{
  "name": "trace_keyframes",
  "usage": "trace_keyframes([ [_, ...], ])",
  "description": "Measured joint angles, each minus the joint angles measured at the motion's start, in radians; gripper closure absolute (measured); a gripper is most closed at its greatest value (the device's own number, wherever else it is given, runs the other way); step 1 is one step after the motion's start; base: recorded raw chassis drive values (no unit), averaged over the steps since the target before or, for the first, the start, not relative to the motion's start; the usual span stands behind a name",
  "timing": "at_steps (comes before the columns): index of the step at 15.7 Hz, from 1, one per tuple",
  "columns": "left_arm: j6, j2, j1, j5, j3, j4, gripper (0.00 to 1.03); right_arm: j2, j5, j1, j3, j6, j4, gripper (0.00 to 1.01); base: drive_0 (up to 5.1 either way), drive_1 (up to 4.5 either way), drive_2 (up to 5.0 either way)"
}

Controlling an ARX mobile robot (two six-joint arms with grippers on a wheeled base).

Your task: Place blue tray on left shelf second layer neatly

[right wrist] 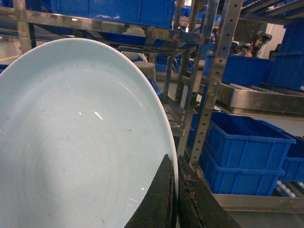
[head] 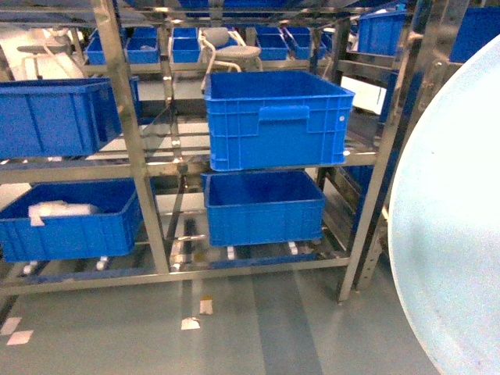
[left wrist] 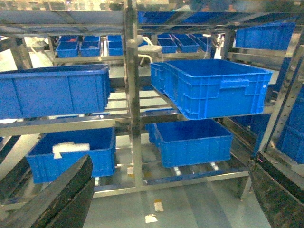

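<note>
The blue tray [head: 453, 226], pale, glossy and round, fills the right edge of the head view, held up on edge in front of the rack. In the right wrist view my right gripper [right wrist: 173, 164] is shut on the blue tray's [right wrist: 80, 137] rim, one dark finger on each face. My left gripper [left wrist: 172, 161] is open and holds nothing; its dark fingers [left wrist: 57, 199] sit at the bottom corners of that view. The left shelf second layer [head: 78, 169] is a steel tier carrying a deep-blue crate [head: 55, 117], seen again as the rail [left wrist: 61, 124] in the left wrist view.
A steel upright [head: 129, 133] divides the rack. The middle bay holds two deep-blue crates [head: 273, 117], [head: 262, 205]. The lower left crate [head: 66, 219] contains white material. More crates [right wrist: 242, 152] fill a rack to the right. Tape marks [head: 191, 320] lie on the grey floor.
</note>
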Motion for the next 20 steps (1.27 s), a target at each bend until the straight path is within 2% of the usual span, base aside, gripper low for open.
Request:
trace_keyframes([
  [3,0.000,0.000,-0.002,0.001,0.000,0.000,0.05,-0.001,0.000,0.000,0.000,0.000,0.000,0.99,-0.3,-0.27,-0.3],
  [6,0.000,0.000,-0.002,0.000,0.000,0.002,0.05,-0.004,0.000,0.000,0.000,0.000,0.003,0.99,0.0,3.44,-3.4],
  [13,0.000,0.000,-0.002,0.000,0.000,0.003,0.05,-0.005,0.000,0.000,0.000,0.000,0.002,0.99,0.1,4.21,-4.0],
  [20,0.000,0.000,-0.002,0.000,0.000,0.000,0.05,-0.005,0.000,0.000,0.000,0.000,-0.004,0.99,1.4,5.54,-2.6],
])
